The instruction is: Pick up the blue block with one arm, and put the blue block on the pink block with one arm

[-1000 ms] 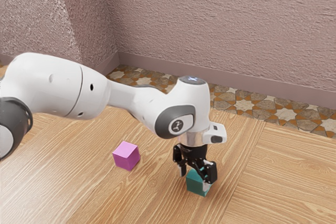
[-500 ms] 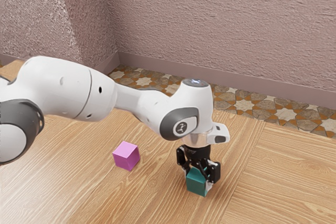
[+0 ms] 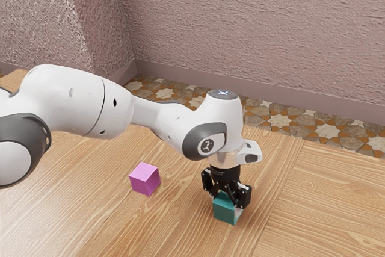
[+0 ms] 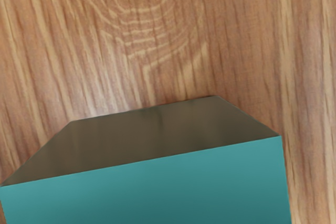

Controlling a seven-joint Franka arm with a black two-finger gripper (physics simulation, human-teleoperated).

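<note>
The blue block [image 3: 225,212], teal in colour, rests on the wooden table to the exterior view's right of the pink block [image 3: 145,179]. My gripper [image 3: 225,200] has come straight down over the blue block. Its black fingers [image 3: 210,188] press against the upper part of the block from two sides, so it is shut on it. In the wrist view the blue block [image 4: 157,182] looms large just under my hand, its teal top face and darker side visible against the wood grain. About one arm's width of bare table separates the two blocks.
The wooden table [image 3: 90,221] runs on toward the exterior view's left and front. Behind it lie a patterned tile floor [image 3: 289,118] and rough pinkish walls. My white arm [image 3: 120,112] reaches in from the exterior view's left, above the pink block.
My hand came down over the blue block and its fingers drew in against the block's sides. Neither block has moved.
</note>
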